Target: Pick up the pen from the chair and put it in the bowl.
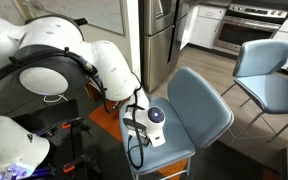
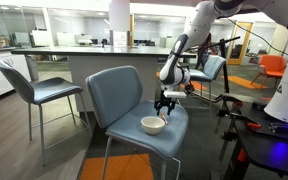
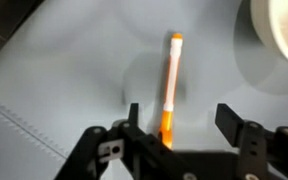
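Two blue-grey chairs in an exterior view: the padded chair (image 1: 199,110) under the arm, a thin-legged chair (image 1: 269,62) well apart behind it. No pen or bowl visible there.

In an exterior view, one white bowl (image 2: 153,125) on the seat, with the hand (image 2: 165,103) just beside and above it, pointing down, probably lined up for a grasp.

Wrist view: one pen (image 3: 171,85) flat on the seat, lower end between the fingers (image 3: 132,122). Spread wide, gripping nothing. Bowl rim near, so likely a short carry.

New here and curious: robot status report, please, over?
Fingers open over pen. Pen loose on chair seat. Bowl close by, path unobstructed.
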You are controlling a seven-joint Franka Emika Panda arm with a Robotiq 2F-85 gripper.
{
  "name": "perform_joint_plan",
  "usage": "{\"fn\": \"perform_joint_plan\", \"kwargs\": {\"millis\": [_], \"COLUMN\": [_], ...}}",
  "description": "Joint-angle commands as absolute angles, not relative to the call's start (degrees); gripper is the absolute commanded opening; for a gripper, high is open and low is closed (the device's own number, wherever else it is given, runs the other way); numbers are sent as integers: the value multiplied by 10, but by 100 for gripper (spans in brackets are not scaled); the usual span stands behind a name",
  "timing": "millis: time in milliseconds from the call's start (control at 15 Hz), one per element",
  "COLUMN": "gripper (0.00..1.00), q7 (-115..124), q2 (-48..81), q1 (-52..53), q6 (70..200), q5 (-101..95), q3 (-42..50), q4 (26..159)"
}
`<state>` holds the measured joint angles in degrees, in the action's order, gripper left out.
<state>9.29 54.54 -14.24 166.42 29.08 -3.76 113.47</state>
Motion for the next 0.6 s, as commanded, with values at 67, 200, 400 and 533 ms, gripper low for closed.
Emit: {"fn": "perform_joint_plan", "kwargs": {"millis": [67,200,400,533], "gripper": [51,43,17,3], "q7": [105,107,109,111], "q2": [568,574,572,563], "q1": [-141,-138,-136,-131], "q6": [1649,1646,1643,1643], "q5": [274,269,262,259], "q3": [-32,-27,-20,-16], "q4": [1109,1105,1107,1117]}}
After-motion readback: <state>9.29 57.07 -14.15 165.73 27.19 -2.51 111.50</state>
